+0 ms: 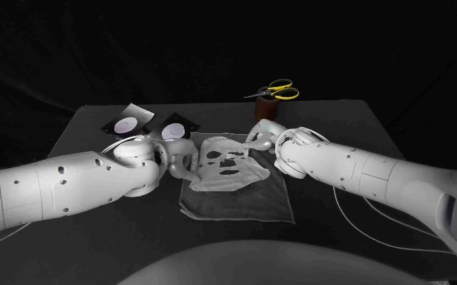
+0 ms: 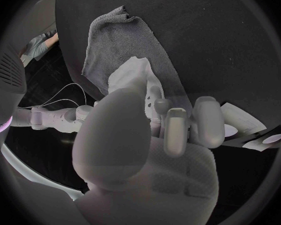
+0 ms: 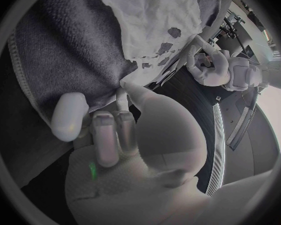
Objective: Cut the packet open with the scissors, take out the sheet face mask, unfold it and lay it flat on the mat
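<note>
Mask (image 1: 226, 159) on mat (image 1: 238, 204), scissors (image 1: 276, 90) behind

The white sheet face mask (image 1: 226, 165) lies unfolded, eye and mouth holes showing, on the upper part of the grey mat (image 1: 243, 204). Two dark packet pieces (image 1: 129, 121) lie near the mat's far left corner. The yellow-handled scissors (image 1: 276, 90) stand in a brown holder (image 1: 265, 108) beyond the mat.

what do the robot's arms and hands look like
The left arm and right arm are white, rounded, segmented shells; the left has small dark holes. A thin white cable loops at the left wrist, another hangs under the right arm. The left hand and right hand are pale grey with pale rounded fingertips; a green light shows on the right.
</note>
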### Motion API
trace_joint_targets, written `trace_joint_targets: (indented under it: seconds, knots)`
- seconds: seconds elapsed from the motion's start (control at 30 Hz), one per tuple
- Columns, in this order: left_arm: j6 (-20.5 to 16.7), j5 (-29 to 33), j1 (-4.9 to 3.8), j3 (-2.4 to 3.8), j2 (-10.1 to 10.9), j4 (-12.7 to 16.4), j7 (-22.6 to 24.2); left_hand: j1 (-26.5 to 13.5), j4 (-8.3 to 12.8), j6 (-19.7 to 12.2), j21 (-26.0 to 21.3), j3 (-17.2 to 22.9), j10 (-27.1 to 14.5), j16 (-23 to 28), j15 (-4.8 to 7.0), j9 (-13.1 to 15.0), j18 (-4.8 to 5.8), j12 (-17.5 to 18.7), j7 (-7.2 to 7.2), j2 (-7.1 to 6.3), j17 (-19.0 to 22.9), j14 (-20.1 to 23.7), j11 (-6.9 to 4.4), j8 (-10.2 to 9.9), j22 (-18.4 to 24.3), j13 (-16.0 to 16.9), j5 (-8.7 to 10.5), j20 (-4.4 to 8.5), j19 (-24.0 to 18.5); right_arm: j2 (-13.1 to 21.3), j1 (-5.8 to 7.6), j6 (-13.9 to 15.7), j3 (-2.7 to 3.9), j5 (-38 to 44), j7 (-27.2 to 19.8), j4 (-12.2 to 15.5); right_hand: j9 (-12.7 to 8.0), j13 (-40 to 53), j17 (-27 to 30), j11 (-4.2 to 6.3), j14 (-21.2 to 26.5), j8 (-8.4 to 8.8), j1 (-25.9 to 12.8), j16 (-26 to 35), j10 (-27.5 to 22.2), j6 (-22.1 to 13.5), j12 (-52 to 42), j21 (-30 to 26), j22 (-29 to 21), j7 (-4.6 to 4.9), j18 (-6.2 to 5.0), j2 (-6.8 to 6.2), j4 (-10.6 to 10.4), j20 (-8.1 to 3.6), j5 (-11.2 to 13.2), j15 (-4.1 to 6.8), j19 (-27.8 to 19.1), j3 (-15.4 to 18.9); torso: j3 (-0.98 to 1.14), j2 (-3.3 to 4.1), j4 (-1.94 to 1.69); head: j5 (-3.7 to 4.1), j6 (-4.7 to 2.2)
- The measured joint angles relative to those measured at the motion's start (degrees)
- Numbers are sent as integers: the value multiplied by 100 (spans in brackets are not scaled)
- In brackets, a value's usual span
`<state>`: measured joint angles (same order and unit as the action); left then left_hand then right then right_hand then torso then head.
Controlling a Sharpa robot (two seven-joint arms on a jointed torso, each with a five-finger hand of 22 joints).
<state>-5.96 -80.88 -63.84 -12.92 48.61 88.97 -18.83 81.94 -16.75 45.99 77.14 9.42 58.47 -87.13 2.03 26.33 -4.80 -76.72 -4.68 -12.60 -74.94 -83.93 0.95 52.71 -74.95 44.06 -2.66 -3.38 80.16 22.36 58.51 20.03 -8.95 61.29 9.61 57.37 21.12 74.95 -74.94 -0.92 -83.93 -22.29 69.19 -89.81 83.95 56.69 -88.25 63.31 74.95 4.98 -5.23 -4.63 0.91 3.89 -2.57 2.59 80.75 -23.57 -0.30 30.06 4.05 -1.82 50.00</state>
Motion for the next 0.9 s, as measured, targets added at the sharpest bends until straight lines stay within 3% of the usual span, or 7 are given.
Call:
trace_joint_targets:
  seconds: [0.1, 0.17, 0.33, 0.47, 0.67, 0.9]
  knots:
    - [11, -6, 0, 0, 0, 15, -9, 0, 0, 0, 0, 0, 0, 0, 0, 0, 0, 0, 0, 0, 0, 0, 0, 0, 0, 1, 0, 0, 0, -12, -5, 29, 0, 3, 6, -13, 9, 0, -2, 36, -4, -32, 56, 0, 7, 60, -20, 25, 0, -42, 1, 10, 47, -42, 0, 4, -2, -47, 0, 0, 2, 0, 0]
    - [21, -12, 0, 0, 0, 19, -16, 0, 0, 0, 0, 0, 0, 0, 0, 0, 0, 0, 0, 0, 0, 0, 0, 0, 1, 1, 0, 0, 0, -24, -9, 51, -2, 4, 10, -31, 24, 0, -2, 62, -11, -43, 101, 0, -1, 155, -44, 33, 0, -77, 1, 43, 89, -43, 0, 52, -1, -89, 0, -1, 3, 2, 0]
    - [37, -40, 0, 0, -13, 19, -33, 0, 0, 0, -3, 0, 0, 0, 0, 0, 0, 1, 0, 0, 0, 0, 0, 0, 2, 1, 0, 0, 0, -44, -18, 113, -7, 1, 13, -48, 160, -1, -2, 216, -7, -216, 288, 1, 9, 340, -150, 91, -2, -220, 2, 49, 340, -173, 7, 178, 29, -277, -1, -1, 4, 4, -1]
    - [46, -56, 0, 0, -37, 2, -41, 0, 0, 0, -3, 0, 0, 1, 0, -1, 0, 1, 0, 0, 0, 0, 0, -1, 3, 1, 0, 0, 0, -60, -19, 189, -5, -6, -11, -46, 266, -5, -2, 217, -10, -371, 307, 1, 9, 398, -156, 120, -5, -219, 2, 55, 494, -195, 1, 194, 49, -598, -5, 3, 9, 9, -1]
    - [62, -82, 1, 0, -50, -23, -55, 0, 0, 0, -4, 0, 0, 1, 0, -1, 0, 1, 0, 0, 0, 0, 0, -1, 4, 1, 0, 0, 0, -65, -27, 387, -10, -16, -55, -45, 622, -4, 2, 218, -10, -498, 183, 12, 9, 406, -156, 158, -4, -227, 2, 52, 613, -195, -33, 194, 49, -951, -4, 4, 9, 17, -1]
    - [92, -96, 1, 0, -52, -31, -77, 0, 0, 0, -4, 0, 0, 1, 0, 7, 0, 2, 0, 0, 0, 0, 0, 23, 4, 0, 0, -1, -1, -73, -26, 683, -11, -49, -116, -89, 681, -1, 4, 222, -9, -541, 69, 0, 4, 406, -156, 158, -2, -229, 3, 34, 645, -195, -35, 194, 49, -1059, -1, 0, 6, 12, -1]
